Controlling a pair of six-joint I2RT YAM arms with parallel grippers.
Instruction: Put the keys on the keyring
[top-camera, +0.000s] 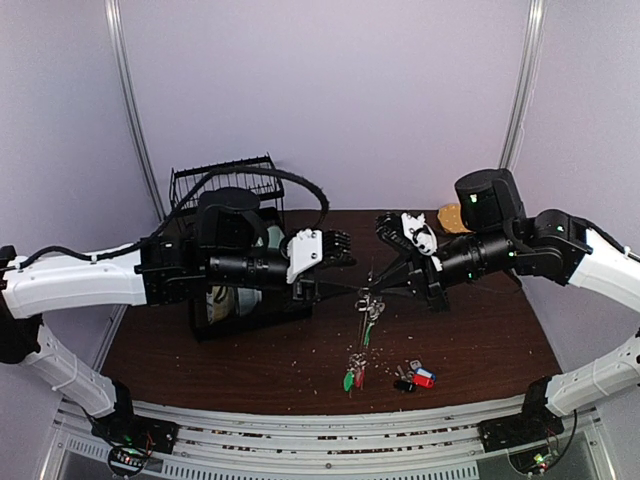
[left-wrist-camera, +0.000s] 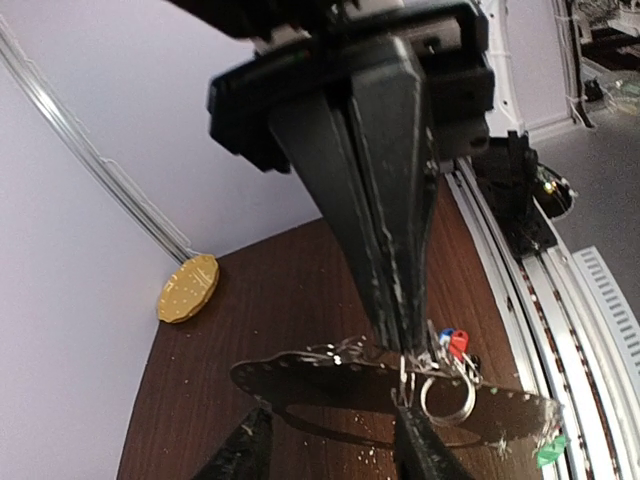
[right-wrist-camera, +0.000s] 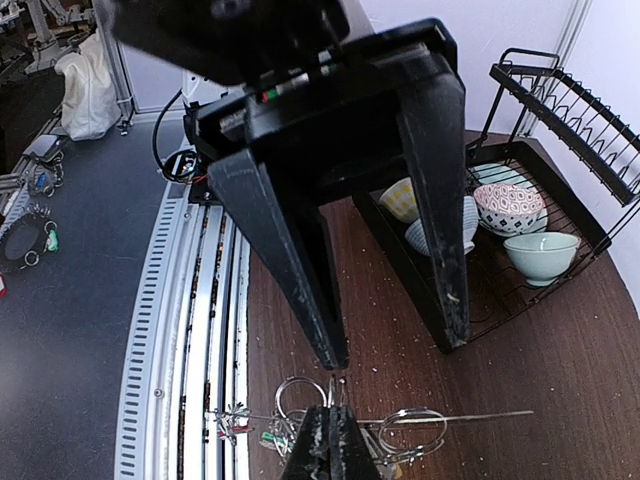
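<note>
My right gripper (top-camera: 354, 262) is shut on the keyring (left-wrist-camera: 300, 378), a thin grey loop held level above the table; its fingertips (left-wrist-camera: 405, 350) pinch the rim. The loop appears edge-on as a thin line in the right wrist view (right-wrist-camera: 480, 414). Small split rings (left-wrist-camera: 447, 396) and silver keys (top-camera: 370, 308) hang from it. My left gripper (top-camera: 370, 257) is open, its fingers (right-wrist-camera: 335, 350) straddling the right fingertips just above the loop. More keys lie on the table: red, blue and black tags (top-camera: 415, 377).
A black wire dish rack (top-camera: 230, 200) stands at the back left and holds several bowls (right-wrist-camera: 510, 205). A round tan plate (top-camera: 450, 215) lies at the back right. Crumbs are scattered over the dark wooden table (top-camera: 480, 340). Metal rails run along the near edge.
</note>
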